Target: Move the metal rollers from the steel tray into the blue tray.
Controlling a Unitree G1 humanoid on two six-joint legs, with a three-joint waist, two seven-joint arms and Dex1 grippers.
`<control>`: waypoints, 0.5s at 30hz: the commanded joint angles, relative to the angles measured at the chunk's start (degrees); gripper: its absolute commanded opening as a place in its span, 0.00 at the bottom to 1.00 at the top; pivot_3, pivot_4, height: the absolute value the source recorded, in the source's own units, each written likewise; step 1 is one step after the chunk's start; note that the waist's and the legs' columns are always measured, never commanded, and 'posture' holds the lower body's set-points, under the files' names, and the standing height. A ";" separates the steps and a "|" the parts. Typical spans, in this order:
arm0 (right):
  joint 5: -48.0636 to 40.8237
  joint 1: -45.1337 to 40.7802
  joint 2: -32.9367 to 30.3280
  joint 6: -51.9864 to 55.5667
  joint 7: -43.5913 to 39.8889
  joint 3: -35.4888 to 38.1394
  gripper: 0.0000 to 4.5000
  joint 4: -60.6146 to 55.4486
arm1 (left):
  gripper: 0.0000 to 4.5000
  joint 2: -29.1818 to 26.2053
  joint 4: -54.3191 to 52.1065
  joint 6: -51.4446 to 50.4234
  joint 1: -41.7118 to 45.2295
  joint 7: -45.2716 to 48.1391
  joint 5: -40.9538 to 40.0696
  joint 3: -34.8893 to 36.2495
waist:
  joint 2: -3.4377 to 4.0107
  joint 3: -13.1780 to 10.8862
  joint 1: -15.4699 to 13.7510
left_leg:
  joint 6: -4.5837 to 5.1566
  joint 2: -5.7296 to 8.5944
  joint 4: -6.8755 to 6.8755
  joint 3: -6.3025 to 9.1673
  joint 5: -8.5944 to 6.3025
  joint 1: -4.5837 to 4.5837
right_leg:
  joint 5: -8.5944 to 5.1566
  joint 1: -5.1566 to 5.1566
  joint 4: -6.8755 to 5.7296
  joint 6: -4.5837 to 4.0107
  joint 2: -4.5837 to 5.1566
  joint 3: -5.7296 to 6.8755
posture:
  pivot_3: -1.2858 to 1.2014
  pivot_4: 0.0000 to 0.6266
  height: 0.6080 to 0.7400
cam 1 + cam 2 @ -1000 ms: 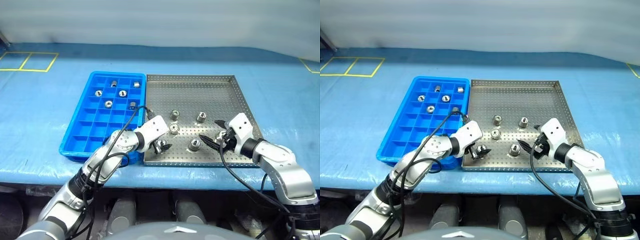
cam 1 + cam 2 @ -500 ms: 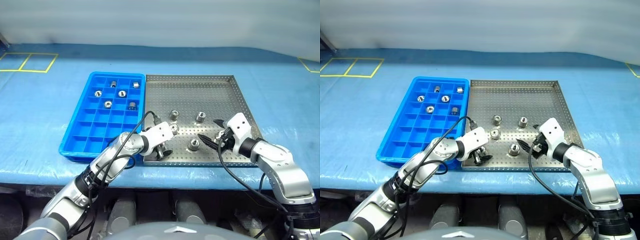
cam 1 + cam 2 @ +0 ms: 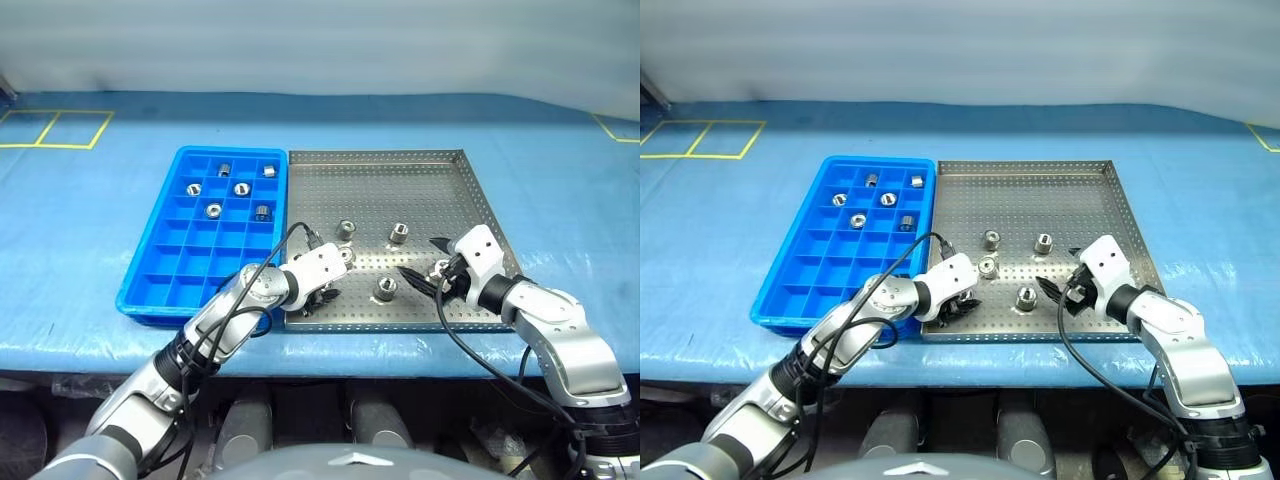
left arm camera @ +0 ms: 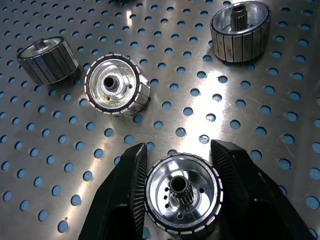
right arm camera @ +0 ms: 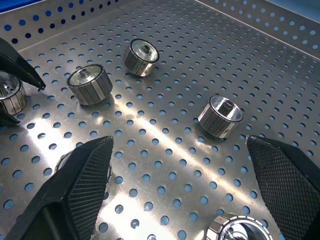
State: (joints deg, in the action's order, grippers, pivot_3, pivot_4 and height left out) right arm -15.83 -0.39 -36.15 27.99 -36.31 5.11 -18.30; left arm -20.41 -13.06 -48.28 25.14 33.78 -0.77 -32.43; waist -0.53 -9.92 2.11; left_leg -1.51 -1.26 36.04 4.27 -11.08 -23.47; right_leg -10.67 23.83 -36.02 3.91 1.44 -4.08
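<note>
Left hand [image 4: 181,165] pinching one roller [image 4: 182,195] at steel tray's [image 3: 400,165] 7 o'clock corner (seated square). Right hand [image 5: 182,190] spread wide. Lift straight before swinging toward blue tray [image 3: 165,280] at 9 o'clock.

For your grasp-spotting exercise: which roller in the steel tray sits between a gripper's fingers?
The metal roller by the steel tray's near-left corner: the left gripper flanks it; the others lie free.
</note>
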 commanded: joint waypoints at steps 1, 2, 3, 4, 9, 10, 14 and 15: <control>0.10 -0.73 0.05 -1.22 0.24 0.96 1.00 -0.64 | 0.38 1.72 -1.54 -0.94 -1.12 -0.59 -2.85 5.46 | 0.00 0.00 0.02 | 0.00 0.00 0.00 0.00 0.00 0.00 | 0.00 0.00 0.00 0.00 0.00 0.00 | 0.53 0.24 1.00; 0.13 -0.78 0.10 -1.25 0.27 0.85 1.00 -0.57 | 0.38 2.82 -2.33 -1.42 -1.50 -0.91 -4.02 7.33 | -0.01 -0.01 0.00 | 0.00 0.00 0.00 -0.01 0.00 -0.01 | 0.00 0.01 0.00 0.00 0.00 0.00 | 0.54 0.24 1.00; 0.14 -0.83 0.15 -1.26 0.26 0.76 1.00 -0.50 | 0.38 3.70 -2.96 -1.95 -1.80 -1.24 -4.95 8.82 | -0.01 -0.01 -0.03 | 0.00 0.00 0.00 0.00 0.00 -0.03 | 0.00 0.03 0.00 0.00 0.00 0.00 | 0.54 0.24 1.00; 0.15 -0.96 0.20 -1.27 0.20 0.59 1.00 -0.38 | 0.38 4.50 -3.56 -2.50 -2.08 -1.65 -5.73 10.19 | -0.02 -0.01 -0.08 | 0.00 0.00 0.00 0.01 0.00 -0.04 | 0.00 0.04 0.00 0.00 0.00 0.00 | 0.54 0.24 1.00; 0.42 -2.10 0.34 -1.30 -0.27 -0.43 1.00 0.31 | 0.38 6.96 -7.38 -4.67 -3.57 -4.07 -8.78 15.59 | -0.03 -0.02 -0.32 | 0.00 0.01 0.00 0.01 0.00 -0.08 | 0.00 0.04 0.02 0.00 0.01 0.01 | 0.54 0.24 1.00; 0.44 -2.24 0.34 -1.32 -0.41 -0.57 1.00 0.42 | 0.38 7.30 -8.16 -4.97 -3.79 -4.57 -9.23 16.35 | -0.03 -0.02 -0.43 | 0.00 0.01 0.00 0.01 0.00 -0.08 | 0.00 0.04 0.02 0.00 0.01 0.01 | 0.54 0.24 1.00; 0.38 -3.03 0.44 -1.36 -0.89 -1.28 1.00 0.90 | 0.38 9.83 -11.80 -6.95 -4.54 -8.73 -10.31 20.16 | -0.05 -0.03 -1.02 | 0.00 0.02 0.00 0.01 0.00 -0.08 | 0.00 0.04 0.02 0.01 0.01 0.01 | 0.55 0.24 1.00; 0.46 -3.26 0.51 -1.44 -1.05 -1.58 1.00 1.09 | 0.38 10.44 -13.04 -7.14 -4.80 -10.19 -9.99 20.80 | -0.06 -0.04 -1.05 | 0.00 0.02 0.01 0.01 0.00 -0.08 | 0.00 0.03 0.02 0.01 0.01 0.01 | 0.55 0.24 1.00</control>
State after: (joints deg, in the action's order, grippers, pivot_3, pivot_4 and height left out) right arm -15.16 -2.55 -35.74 27.92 -37.04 3.24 -16.26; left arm -10.75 -21.77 -55.12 20.35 25.56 -10.09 -13.42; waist -0.59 -9.96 1.06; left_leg -1.51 -1.24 36.05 4.28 -11.08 -23.55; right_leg -10.66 23.87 -36.00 3.92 1.46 -4.07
